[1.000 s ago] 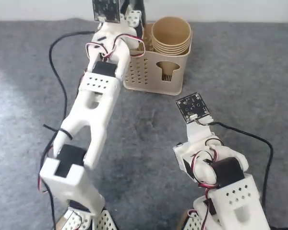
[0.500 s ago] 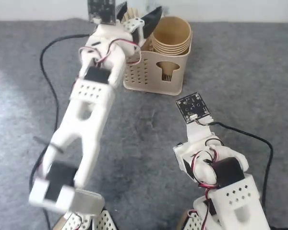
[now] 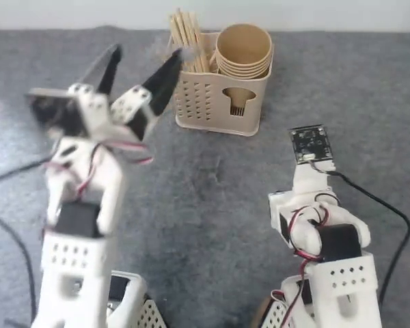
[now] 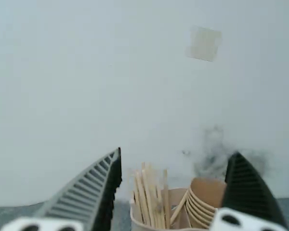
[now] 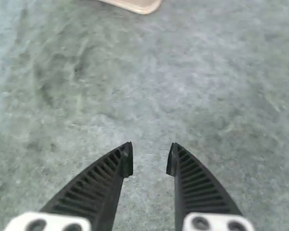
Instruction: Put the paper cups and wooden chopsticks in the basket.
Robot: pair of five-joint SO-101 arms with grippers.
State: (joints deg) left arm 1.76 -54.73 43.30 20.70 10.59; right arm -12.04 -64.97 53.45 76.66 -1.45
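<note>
While I watch from the high view, the basket [image 3: 219,102] stands at about 12 o'clock on the grey table [image 3: 212,205], and both of the task's things are already inside it. The wooden chopsticks [image 3: 188,44] stand upright as a bundle in its 9 o'clock compartment. The paper cups [image 3: 244,65] sit nested in one stack in its 3 o'clock compartment. My left hand [image 3: 145,53] is raised at about 10 o'clock, just beside the basket's 9 o'clock wall. Its two dark fingers are spread wide and grip nothing. In the left wrist view the chopsticks and the stack of cups show between those spread fingers, with a pale wall behind them. My right arm [image 3: 321,239] sits at about 5 o'clock, well apart from the basket. In the right wrist view the right hand [image 5: 151,145] points down at bare grey table, its fingers a narrow gap apart and gripping nothing, with a corner of the basket at the far edge.
</note>
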